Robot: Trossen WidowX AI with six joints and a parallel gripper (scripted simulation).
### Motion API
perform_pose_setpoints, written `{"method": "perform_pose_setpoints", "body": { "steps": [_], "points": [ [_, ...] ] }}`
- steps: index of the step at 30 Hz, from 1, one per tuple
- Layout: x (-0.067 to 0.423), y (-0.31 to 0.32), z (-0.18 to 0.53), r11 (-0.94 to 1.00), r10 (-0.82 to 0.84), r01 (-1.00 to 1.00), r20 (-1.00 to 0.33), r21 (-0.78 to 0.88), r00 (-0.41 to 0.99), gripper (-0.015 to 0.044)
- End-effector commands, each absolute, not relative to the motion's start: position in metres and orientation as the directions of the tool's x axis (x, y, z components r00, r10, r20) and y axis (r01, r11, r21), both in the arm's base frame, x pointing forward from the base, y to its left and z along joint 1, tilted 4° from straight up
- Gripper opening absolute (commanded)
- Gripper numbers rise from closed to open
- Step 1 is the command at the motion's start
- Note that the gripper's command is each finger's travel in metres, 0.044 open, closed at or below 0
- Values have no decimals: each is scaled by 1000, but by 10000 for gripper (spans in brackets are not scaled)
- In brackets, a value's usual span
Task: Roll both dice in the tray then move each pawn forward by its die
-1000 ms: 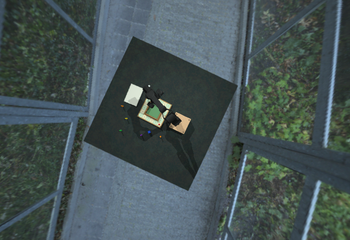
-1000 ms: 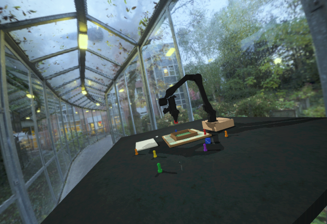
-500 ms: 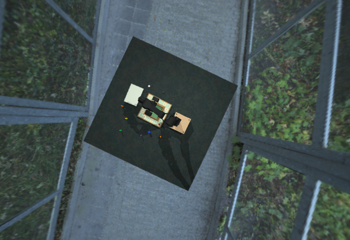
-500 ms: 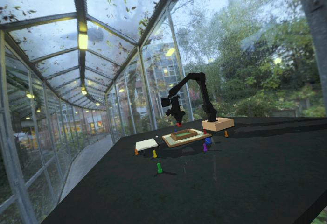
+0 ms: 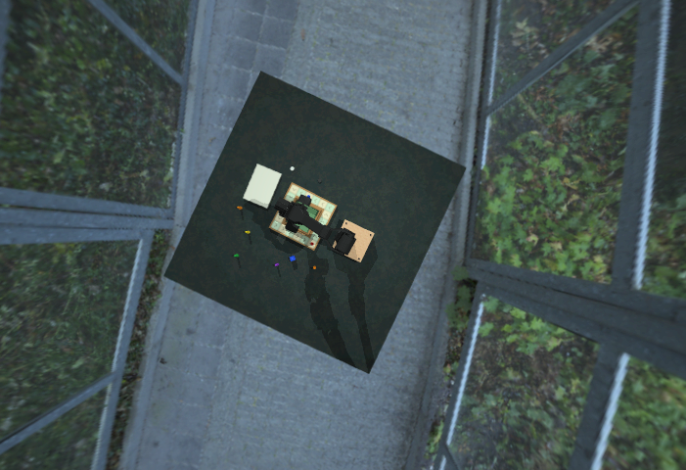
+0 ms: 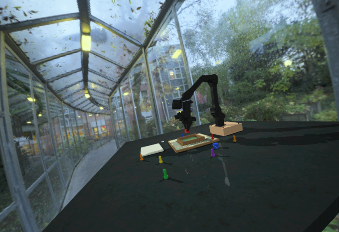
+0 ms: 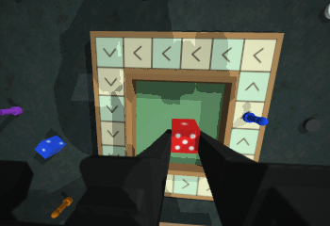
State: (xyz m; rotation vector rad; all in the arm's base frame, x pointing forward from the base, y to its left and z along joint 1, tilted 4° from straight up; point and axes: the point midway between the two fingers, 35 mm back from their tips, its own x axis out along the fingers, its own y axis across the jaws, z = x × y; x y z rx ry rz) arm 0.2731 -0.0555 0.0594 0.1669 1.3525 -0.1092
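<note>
The red die (image 7: 185, 136) is pinched between the two fingers of the gripper (image 7: 186, 141), and it is held in the air above the green tray (image 7: 158, 108) at the middle of the game board (image 7: 102, 35). Five white dots are seen on the face turned to the wrist camera; its other faces are hidden or in shade. The near edge of the board is covered by the fingers, so its lower row of squares is cut off.

Two dice are counted: the red one and a blue die (image 7: 50, 146) lying on the table (image 6: 257, 177) beside the board. The dots on the blue die can be seen in the wrist view.

A blue pawn (image 7: 255, 119) lies on a right-hand arrow square. A red pawn (image 6: 212, 136) stands at the board's corner. Five other pawns are counted on the table: two orange, one yellow, one green, one purple.
</note>
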Motion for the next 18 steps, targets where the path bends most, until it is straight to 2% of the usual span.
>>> {"method": "perform_pose_setpoints", "body": {
  "steps": [1,13,18],
  "points": [
    [276,-56,59,981,-3,181,-940,63,342,0],
    [279,-57,53,982,-78,178,-730,60,679,0],
    [277,-57,52,983,-97,176,-645,59,758,0]
  ]
}}
